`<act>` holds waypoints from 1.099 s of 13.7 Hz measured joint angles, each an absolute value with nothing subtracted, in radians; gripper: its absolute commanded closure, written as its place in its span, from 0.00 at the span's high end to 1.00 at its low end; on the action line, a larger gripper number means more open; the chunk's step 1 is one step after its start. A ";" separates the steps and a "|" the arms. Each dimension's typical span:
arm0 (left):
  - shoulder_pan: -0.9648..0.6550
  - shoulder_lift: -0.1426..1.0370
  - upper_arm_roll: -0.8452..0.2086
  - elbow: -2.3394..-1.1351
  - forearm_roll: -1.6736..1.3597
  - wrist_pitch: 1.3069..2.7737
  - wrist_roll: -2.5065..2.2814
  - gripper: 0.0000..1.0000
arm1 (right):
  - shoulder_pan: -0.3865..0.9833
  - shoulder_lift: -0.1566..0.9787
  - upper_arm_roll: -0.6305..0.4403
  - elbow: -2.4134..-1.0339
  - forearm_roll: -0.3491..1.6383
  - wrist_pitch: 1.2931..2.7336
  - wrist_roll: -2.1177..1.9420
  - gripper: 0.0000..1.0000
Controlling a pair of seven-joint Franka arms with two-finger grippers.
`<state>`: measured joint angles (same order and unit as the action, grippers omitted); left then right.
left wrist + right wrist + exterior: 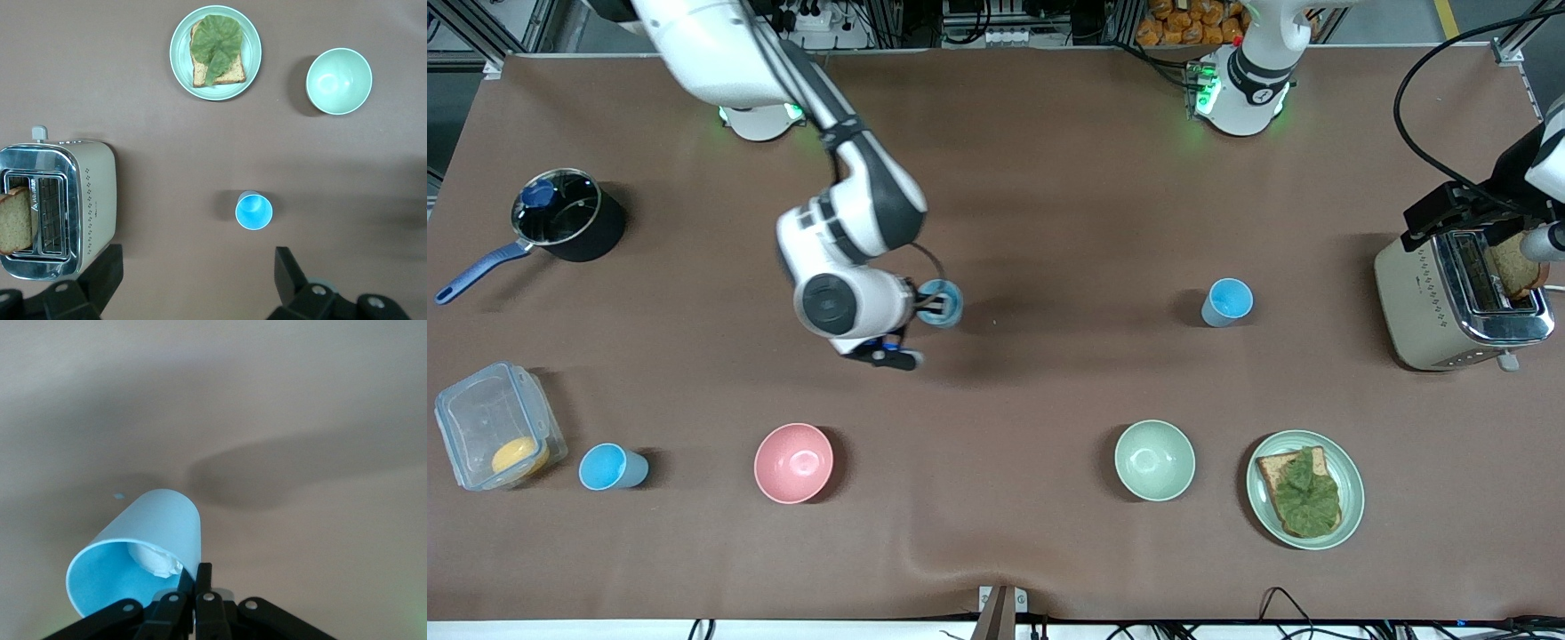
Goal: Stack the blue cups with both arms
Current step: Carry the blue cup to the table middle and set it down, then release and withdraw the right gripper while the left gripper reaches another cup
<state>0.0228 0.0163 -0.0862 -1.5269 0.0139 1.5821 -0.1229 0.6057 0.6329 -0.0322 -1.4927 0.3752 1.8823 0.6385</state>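
Front view: the right arm (845, 222) is seen reaching down from the top of the frame to mid-frame, and its gripper (934, 307) is pinched shut on the rim of a blue cup (945, 302), which is held up over the bare brown table (1049, 178). A second blue cup (1229, 301) stands upright at mid-frame, toward the left arm's end. A third blue cup (609, 468) is seen at the lower part of the frame, between a clear box (494, 427) and a pink bowl (793, 462). A green bowl (1154, 460) and a plate (1305, 489) with toast and a leaf sit along the lower part too. A pot (569, 216) with a blue handle is placed at the upper part of the frame, at the right arm's end. A toaster (1458, 298) with bread in a slot is at the frame's edge, at the left arm's end. The left arm's base (1240, 80) is shown at the top and its gripper at the frame's edge, over the toaster; that arm is waiting.

Left wrist view: the left gripper (193, 280) is spread wide, nothing between its fingers (100, 273), hanging over the table. The upright cup (253, 211) is seen just above the fingers in frame, mid-frame. The toaster (60, 210), plate (215, 53) and green bowl (339, 81) are also shown.

Right wrist view: the right gripper (197, 593) is pressed together on the cup's (143, 553) rim at the bottom of the frame; the cup is tilted, its mouth toward the camera, with something white inside.
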 measured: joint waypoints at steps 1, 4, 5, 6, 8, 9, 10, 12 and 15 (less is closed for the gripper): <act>0.022 0.016 -0.087 -1.527 0.014 1.582 -0.123 1.00 | 0.637 0.649 -0.032 -1.486 0.401 1.925 0.661 0.00; 0.022 0.016 -0.087 -1.527 0.014 1.582 -0.123 1.00 | 0.719 0.683 -0.032 -1.480 0.430 2.028 0.734 0.00; 0.022 0.016 -0.087 -1.527 0.014 1.582 -0.123 1.00 | 0.741 0.694 -0.032 -1.479 0.431 2.059 0.751 0.00; 0.022 0.016 -0.087 -1.527 0.014 1.582 -0.123 1.00 | 0.759 0.707 -0.032 -1.478 0.431 2.084 0.766 0.00; 0.022 0.016 -0.087 -1.527 0.014 1.582 -0.123 1.00 | 0.772 0.726 -0.033 -1.478 0.431 2.118 0.775 0.70; 0.021 0.016 -0.088 -1.527 0.014 1.582 -0.123 1.00 | 0.772 0.731 -0.036 -1.477 0.432 2.122 0.775 1.00; 0.018 0.016 -0.088 -1.527 0.014 1.582 -0.123 1.00 | 0.771 0.732 -0.041 -1.475 0.433 2.123 0.775 1.00; 0.012 0.016 -0.094 -1.527 0.014 1.582 -0.123 1.00 | 0.769 0.732 -0.048 -1.446 0.436 2.125 0.775 1.00; 0.013 0.018 -0.095 -1.526 0.014 1.582 -0.123 1.00 | 0.714 0.710 -0.060 -1.362 0.442 2.023 0.776 1.00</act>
